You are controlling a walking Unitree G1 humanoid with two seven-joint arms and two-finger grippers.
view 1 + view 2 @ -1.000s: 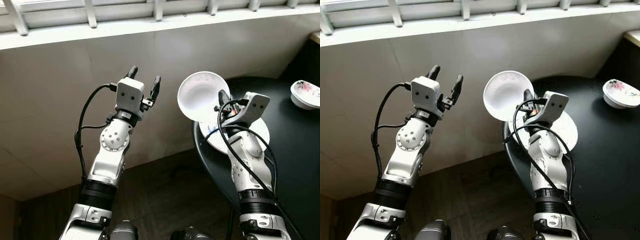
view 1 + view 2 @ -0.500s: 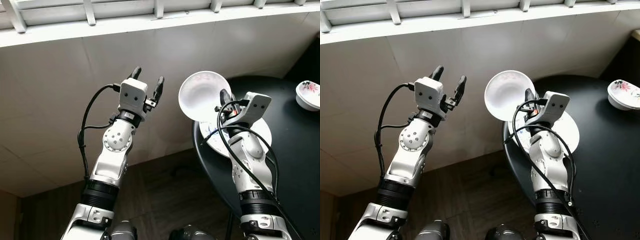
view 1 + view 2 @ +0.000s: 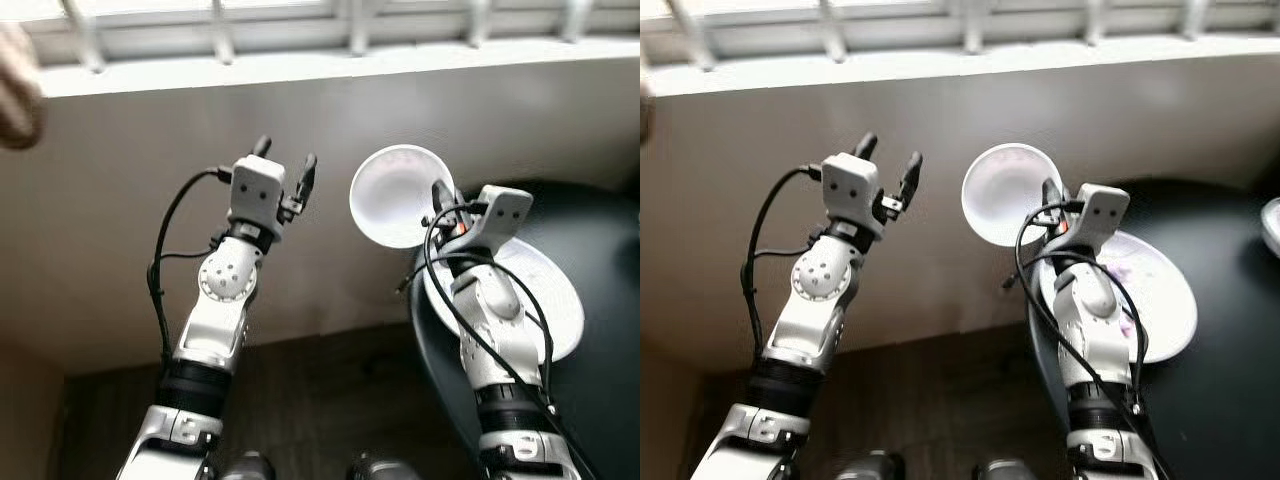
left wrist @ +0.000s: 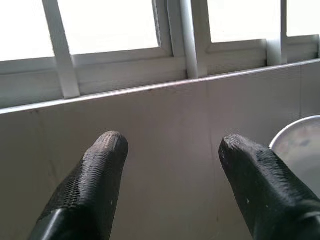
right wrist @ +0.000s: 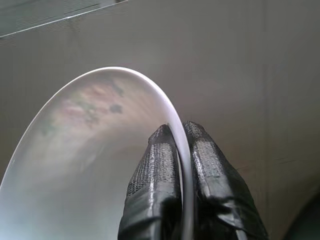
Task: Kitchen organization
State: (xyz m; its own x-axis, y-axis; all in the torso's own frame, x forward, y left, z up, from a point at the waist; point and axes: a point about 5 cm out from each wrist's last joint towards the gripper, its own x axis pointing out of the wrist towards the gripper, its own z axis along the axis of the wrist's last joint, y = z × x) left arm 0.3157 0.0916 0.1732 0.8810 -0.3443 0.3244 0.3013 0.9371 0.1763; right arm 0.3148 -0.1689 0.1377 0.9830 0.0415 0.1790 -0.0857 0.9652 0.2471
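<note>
Still pinching the round white bowl's (image 3: 398, 195) thin rim, right gripper (image 5: 179, 150) stays raised; left gripper (image 4: 172, 175) gapes empty.

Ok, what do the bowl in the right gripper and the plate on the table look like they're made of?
The bowl, pinched at its rim by the right gripper, looks like glazed ceramic, possibly melamine: thin white wall, soft sheen, faint floral print inside. The plate on the dark table looks similar: glossy white with a faint purple pattern.

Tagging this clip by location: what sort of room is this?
Probably a kitchen, by a window. A round black table holds a white plate, the right hand grips a white bowl, and a window sill tops the wall.
</note>
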